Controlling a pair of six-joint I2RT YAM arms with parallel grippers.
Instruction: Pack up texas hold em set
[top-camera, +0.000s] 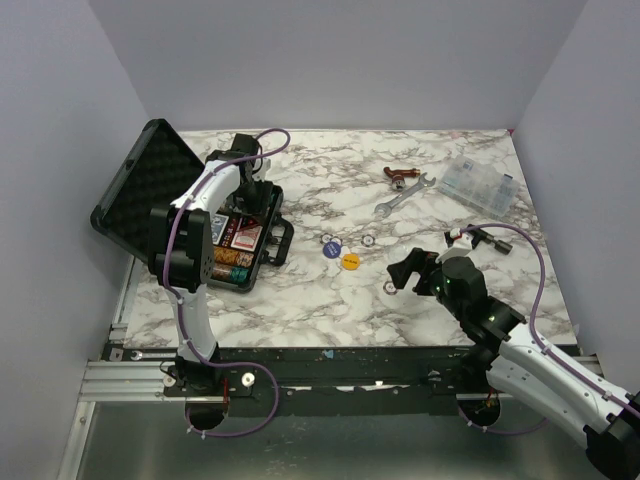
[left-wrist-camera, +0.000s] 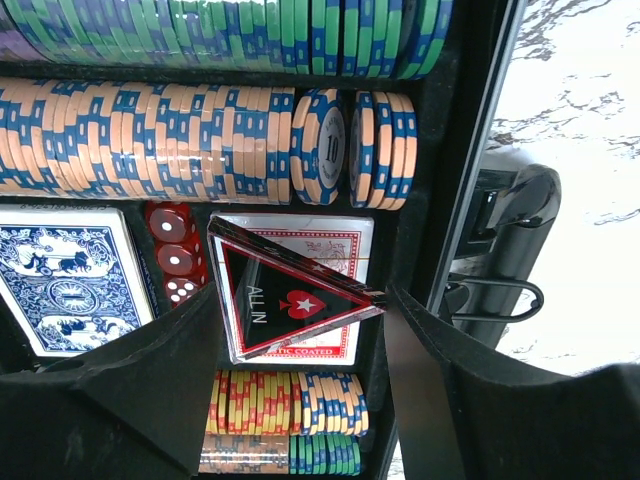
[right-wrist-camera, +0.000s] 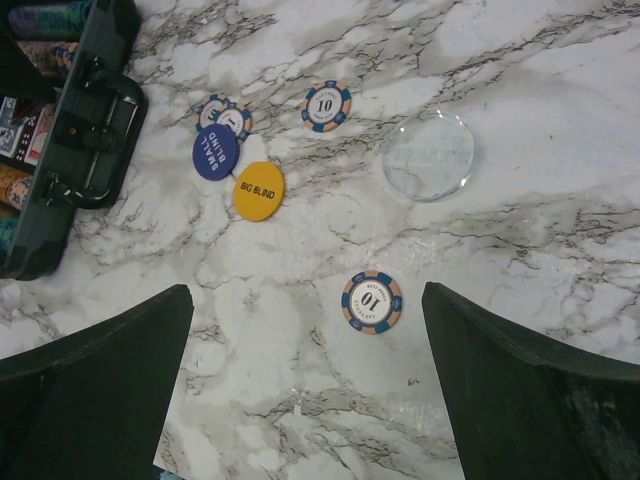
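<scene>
Briefcase (top-camera: 140, 190) lies open, left fingers (left-wrist-camera: 120, 400) holding triangular disc (left-wrist-camera: 285, 300), right fingers (right-wrist-camera: 100, 380) wide above loose chip (right-wrist-camera: 371, 301).

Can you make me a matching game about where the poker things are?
1 triangle
2 yellow disc
3 wrench
4 dice

A beside the blue disc on the table
B between the blue cards and red cards in the case
C between the jaws of the left gripper
D near the clear box

Pairs: 1-C, 2-A, 3-D, 4-B
</scene>
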